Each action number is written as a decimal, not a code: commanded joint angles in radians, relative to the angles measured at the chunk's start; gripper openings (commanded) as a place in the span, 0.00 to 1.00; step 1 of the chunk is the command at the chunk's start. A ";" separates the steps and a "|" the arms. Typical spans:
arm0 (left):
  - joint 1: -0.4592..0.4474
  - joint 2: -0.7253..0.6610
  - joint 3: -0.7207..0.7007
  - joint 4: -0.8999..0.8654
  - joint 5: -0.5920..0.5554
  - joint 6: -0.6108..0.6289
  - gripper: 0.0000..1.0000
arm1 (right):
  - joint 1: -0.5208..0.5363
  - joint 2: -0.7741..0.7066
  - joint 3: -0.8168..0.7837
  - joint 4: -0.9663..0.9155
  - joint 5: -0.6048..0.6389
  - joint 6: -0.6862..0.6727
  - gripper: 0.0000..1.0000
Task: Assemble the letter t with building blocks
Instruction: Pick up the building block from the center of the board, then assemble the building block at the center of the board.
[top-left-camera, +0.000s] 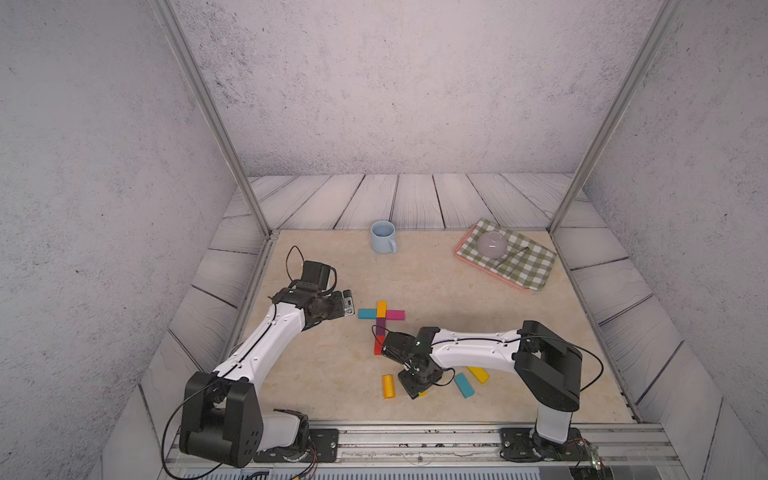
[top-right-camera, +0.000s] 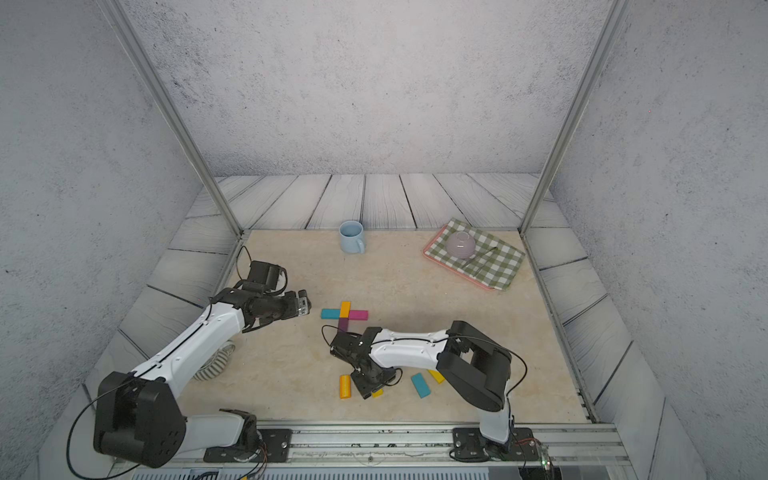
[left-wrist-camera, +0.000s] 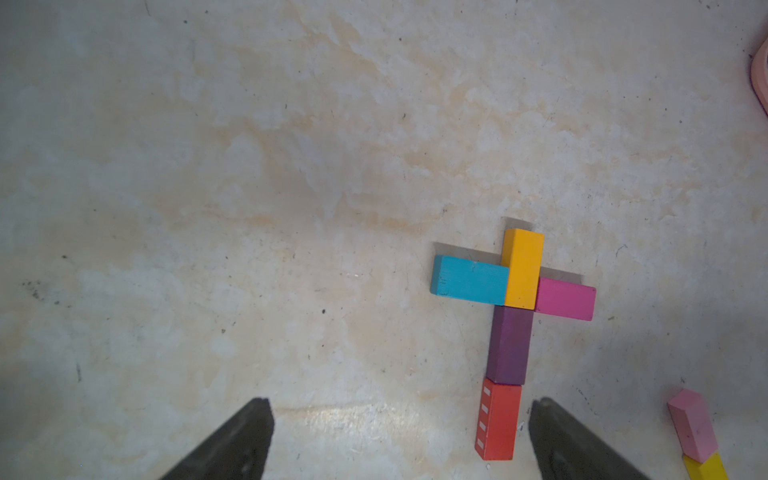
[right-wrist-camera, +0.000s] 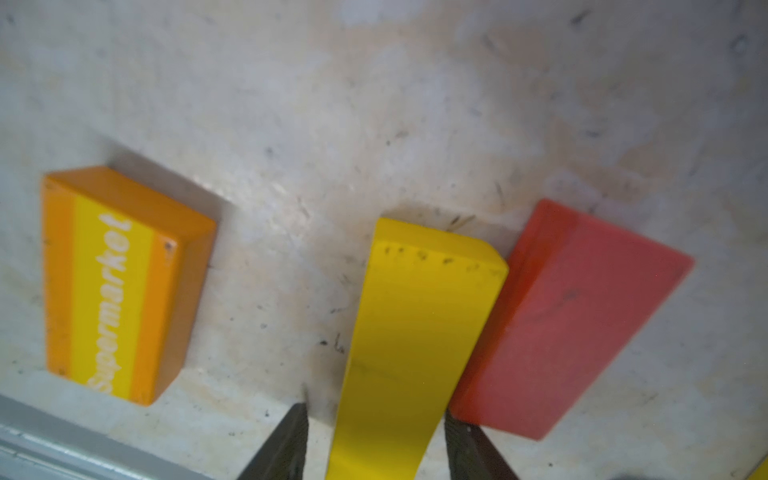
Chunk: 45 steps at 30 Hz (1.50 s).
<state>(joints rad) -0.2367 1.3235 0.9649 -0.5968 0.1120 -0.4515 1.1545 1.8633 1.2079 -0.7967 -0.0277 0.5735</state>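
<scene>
A t is already laid flat in the middle of the tabletop (top-left-camera: 457, 291). Its stem is formed by the orange block (left-wrist-camera: 523, 268), the purple block (left-wrist-camera: 510, 345) and the red block (left-wrist-camera: 498, 419), set end to end. Its bar is formed by the teal block (left-wrist-camera: 469, 279) and the magenta block (left-wrist-camera: 566, 298), which are butted against opposite sides of the orange one. The letter is judged readable as it stands, so most of the work is taken as done.

The right pincer (right-wrist-camera: 376, 415) is held low over a yellow block (right-wrist-camera: 415, 332) near the front of the tabletop, with one jaw at each long side. A strip of tabletop is seen between one jaw and the block, so the block is not yet clamped. A red block (left-wrist-camera: 693, 424) is seen lying against it. The left pincer (left-wrist-camera: 401, 401) is held spread wide and empty, near the teal end of the bar.

At most one more piece is judged to be left, perhaps for the foot of the stem. A Supermarket block (right-wrist-camera: 120, 282), a spare teal block (top-left-camera: 464, 385) and a second yellow block (top-left-camera: 478, 374) are left loose nearby.
</scene>
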 joint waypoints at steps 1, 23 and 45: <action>0.008 0.015 0.021 -0.008 0.010 0.010 1.00 | -0.004 0.032 0.028 -0.032 0.006 -0.008 0.50; 0.016 0.002 0.021 -0.013 -0.007 -0.005 0.99 | -0.015 -0.006 0.306 -0.267 0.090 -0.374 0.23; 0.072 -0.023 -0.010 0.032 0.035 -0.037 0.99 | -0.216 0.143 0.310 -0.094 0.063 -1.187 0.24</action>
<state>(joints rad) -0.1738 1.3060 0.9634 -0.5709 0.1448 -0.4870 0.9451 1.9743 1.4971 -0.8989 0.0536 -0.5369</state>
